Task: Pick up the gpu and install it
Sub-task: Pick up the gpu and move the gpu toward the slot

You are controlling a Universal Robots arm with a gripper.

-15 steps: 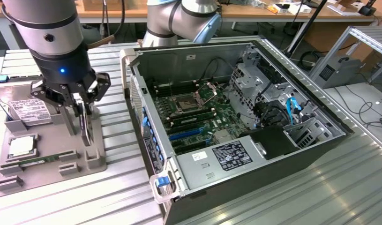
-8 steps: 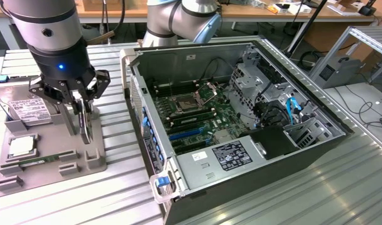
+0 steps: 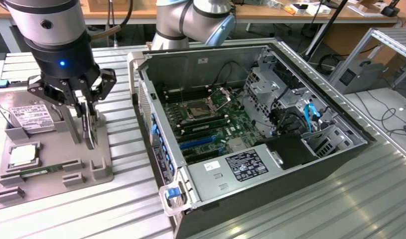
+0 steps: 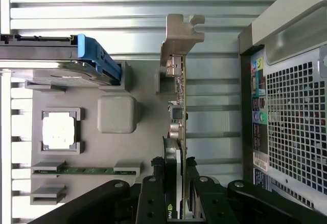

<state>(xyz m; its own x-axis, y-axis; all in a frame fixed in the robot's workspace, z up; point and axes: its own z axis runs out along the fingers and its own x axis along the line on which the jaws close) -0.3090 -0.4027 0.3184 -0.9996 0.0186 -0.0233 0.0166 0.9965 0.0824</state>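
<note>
Pincer (image 3: pixel 85 106) clamped on the gpu (image 3: pixel 91 132).
The card stands on edge, maybe still touching the grey tray (image 3: pixel 99 169).

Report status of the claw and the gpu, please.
Claw shut on gpu. Card upright at gray holder, beside open computer case. Hard drive apart from it.

gpu (image 4: pixel 177 109): small white logo mark between the claw (image 4: pixel 176 175) fingers, letters "nvi" legible | black label (image 3: pixel 246 165), well off from claw: white print, unreadable | drive label (image 3: pixel 20 118), just beside claw: unreadable | case stickers (image 4: pixel 260 160), near claw: unreadable
</note>
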